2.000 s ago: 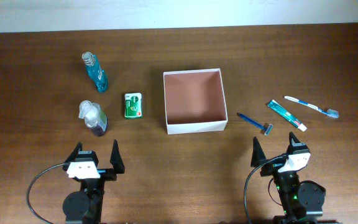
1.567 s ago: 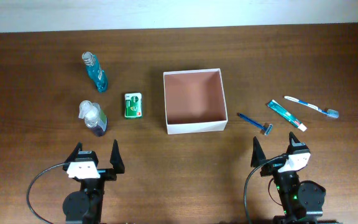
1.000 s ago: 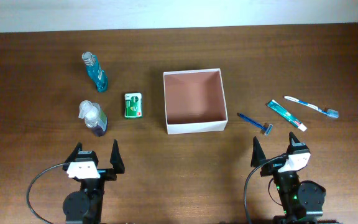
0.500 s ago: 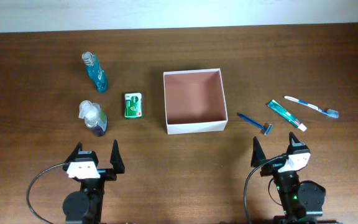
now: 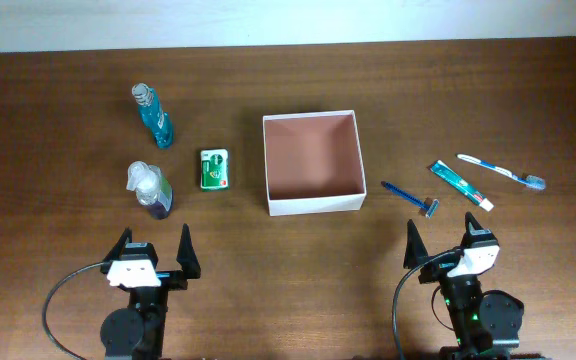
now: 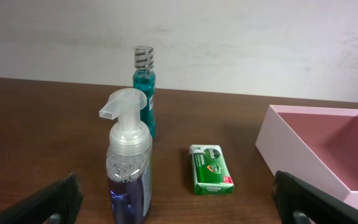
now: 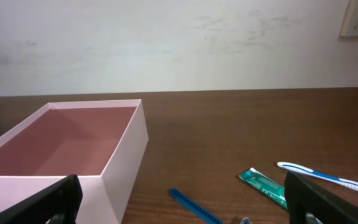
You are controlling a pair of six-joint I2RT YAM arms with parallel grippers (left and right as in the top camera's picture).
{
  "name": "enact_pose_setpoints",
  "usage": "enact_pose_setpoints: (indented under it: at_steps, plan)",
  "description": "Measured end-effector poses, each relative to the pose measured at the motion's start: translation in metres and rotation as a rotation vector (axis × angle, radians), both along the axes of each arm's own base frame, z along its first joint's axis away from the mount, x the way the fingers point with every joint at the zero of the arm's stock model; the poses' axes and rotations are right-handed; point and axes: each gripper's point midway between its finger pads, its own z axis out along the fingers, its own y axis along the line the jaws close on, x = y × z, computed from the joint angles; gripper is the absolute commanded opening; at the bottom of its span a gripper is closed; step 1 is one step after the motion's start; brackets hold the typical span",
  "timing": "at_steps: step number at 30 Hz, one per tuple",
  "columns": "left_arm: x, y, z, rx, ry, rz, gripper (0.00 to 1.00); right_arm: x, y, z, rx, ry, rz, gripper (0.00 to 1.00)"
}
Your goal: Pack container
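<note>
The container [image 5: 267, 170], a square shallow white-walled box with a reddish-brown inside, sits mid-table and holds nothing; it also shows in the left wrist view [image 6: 291, 149] and right wrist view [image 7: 126, 146]. Left of it lie a green soap packet [image 5: 214, 169] [image 6: 211, 168], a purple pump bottle [image 5: 149, 190] [image 6: 128, 162] and a teal bottle [image 5: 153, 116] [image 6: 145, 90]. Right of it lie a blue razor [image 5: 410, 198] [image 7: 194, 206], a toothpaste tube [image 5: 459, 184] [image 7: 263, 184] and a toothbrush [image 5: 500, 171] [image 7: 325, 177]. My left gripper [image 5: 153, 250] [image 6: 179, 208] and right gripper [image 5: 443, 243] [image 7: 182, 208] are open and empty at the near edge.
The dark wooden table [image 5: 368, 90] runs back to a pale wall [image 6: 229, 43]. Cables loop beside both arm bases at the front edge.
</note>
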Motion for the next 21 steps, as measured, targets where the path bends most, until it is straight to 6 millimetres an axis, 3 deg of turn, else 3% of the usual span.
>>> enact_pose_setpoints:
  at_steps: [11, 18, 21]
  plan:
    - [0.0, -0.001, 0.0, 0.0, 0.001, -0.004, 0.99, 0.0, 0.0, 0.0, 0.0, 0.0, 0.0, 0.99]
    - [-0.002, -0.006, 0.035, 0.025, -0.104, -0.037, 0.99, 0.0, 0.0, 0.0, 0.0, 0.0, 0.0, 0.99]
    - [-0.007, -0.007, 0.06, 0.077, -0.118, -0.041, 0.99, 0.0, 0.0, 0.0, 0.0, 0.0, 0.0, 0.99]
